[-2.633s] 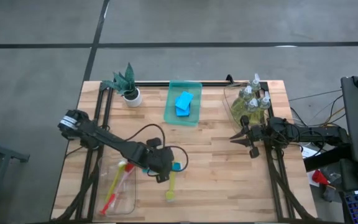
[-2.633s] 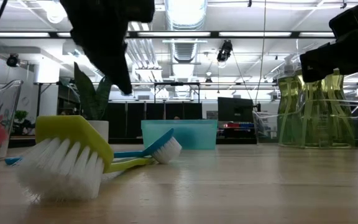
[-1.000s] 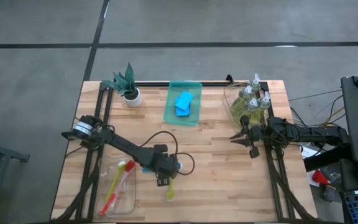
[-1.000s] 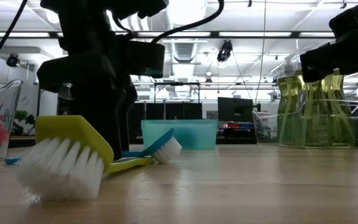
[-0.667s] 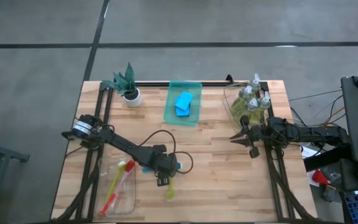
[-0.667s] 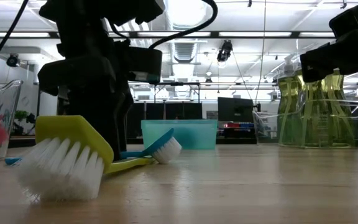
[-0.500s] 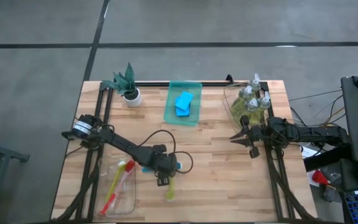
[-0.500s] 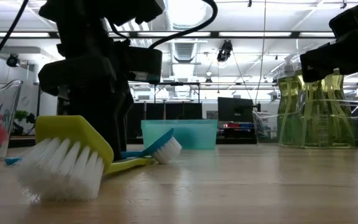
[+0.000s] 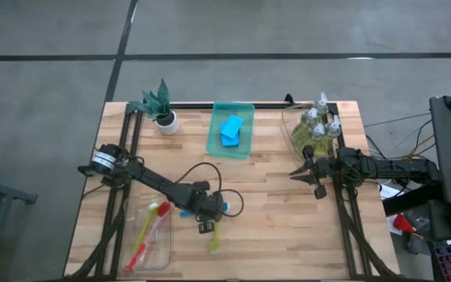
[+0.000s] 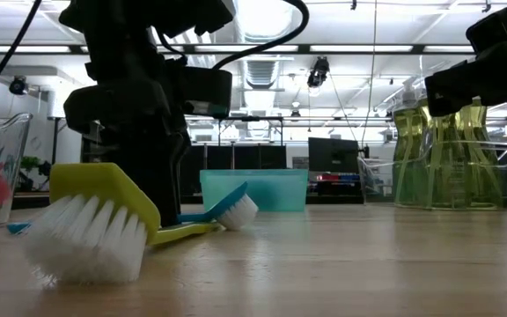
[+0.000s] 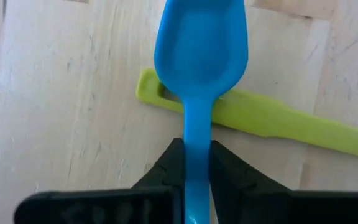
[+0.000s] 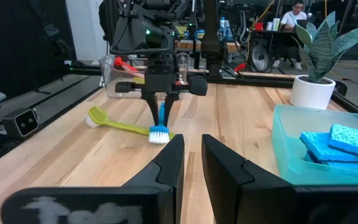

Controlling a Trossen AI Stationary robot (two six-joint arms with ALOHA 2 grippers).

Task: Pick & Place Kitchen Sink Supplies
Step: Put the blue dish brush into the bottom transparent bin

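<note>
Now left end effector (image 11: pixel 196 163) pinching blue brush (image 11: pixel 199 56) over green brush (image 11: pixel 272 121).

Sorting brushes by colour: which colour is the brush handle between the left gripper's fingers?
Blue; the blue brush shows best in the left wrist view, clamped in the left gripper.

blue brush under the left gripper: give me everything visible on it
The blue brush is a slim plastic dish brush: a glossy blue spoon-shaped head back, white bristles facing down onto the wooden table, and a narrow blue handle. The left gripper is shut on the handle, fingers pinching both sides. The brush crosses over the handle of the yellow-green brush and rests on it. It lies at the table's front-left, right of the clear tray.
</note>
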